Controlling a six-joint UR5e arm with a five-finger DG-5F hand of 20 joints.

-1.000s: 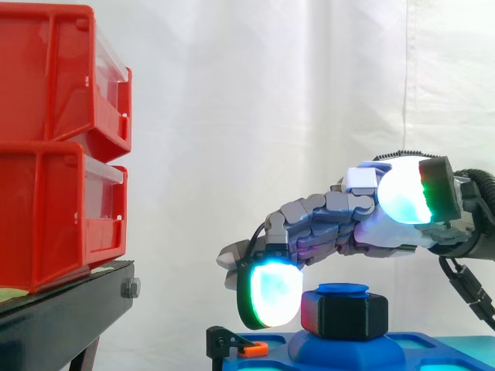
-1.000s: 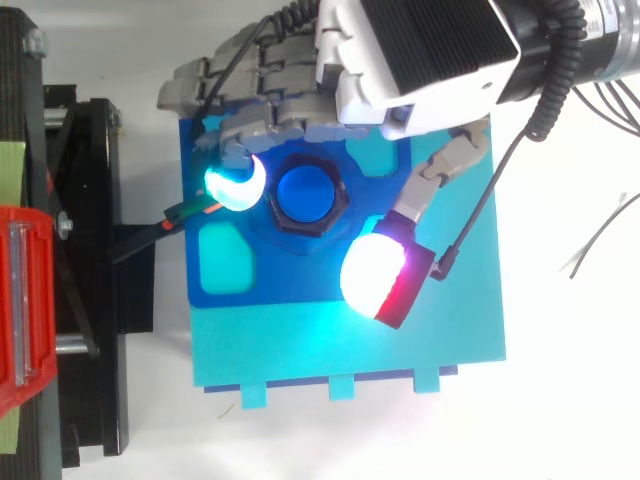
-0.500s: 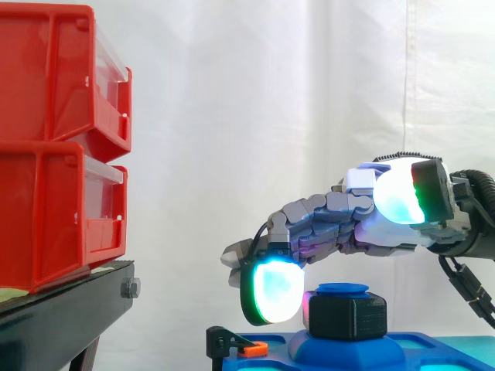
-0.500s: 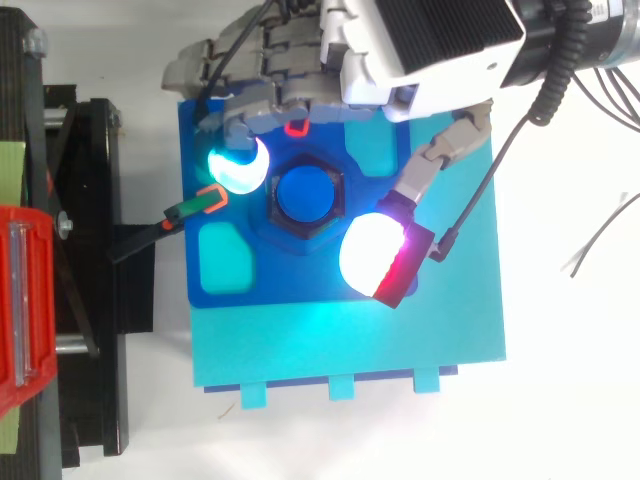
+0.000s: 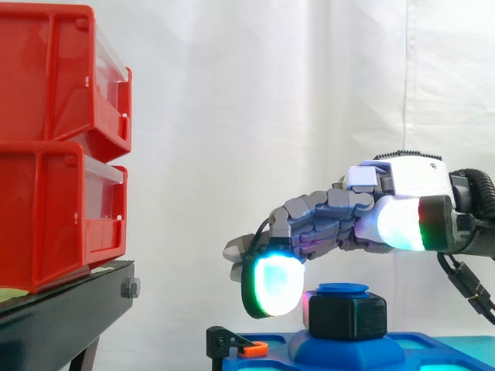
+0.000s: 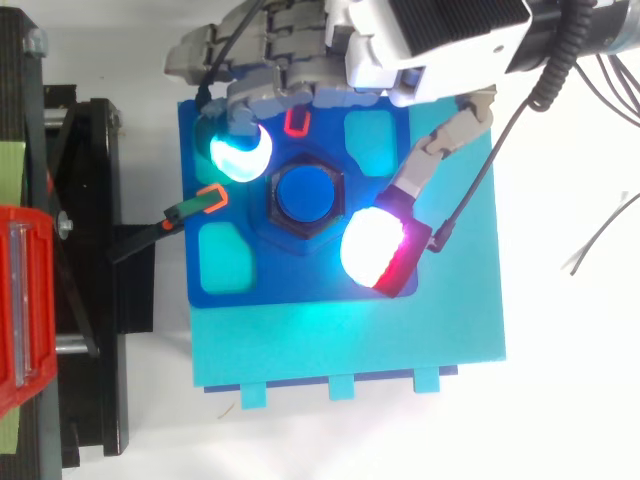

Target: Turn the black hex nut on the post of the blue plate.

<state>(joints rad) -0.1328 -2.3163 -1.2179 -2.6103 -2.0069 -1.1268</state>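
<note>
We find the nut (image 5: 346,317) seated on the post (image 6: 305,192) at the centre of the plate (image 6: 225,285), between the fingertips (image 6: 240,155) and higher thumb (image 6: 368,250) of the wide-spread hand (image 6: 430,35), apparently ungripped, though contact is unclear.

Hand (image 5: 332,220) hangs over the nut (image 5: 349,318), one cyan pad (image 5: 272,286) dipped just left of it, red bins (image 5: 54,139) far left.

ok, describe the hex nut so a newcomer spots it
Find the blue plate beside the black stand. A round blue post rises from its middle, and the black hex nut rings that post. It is the only black six-sided piece on the plate.
</note>
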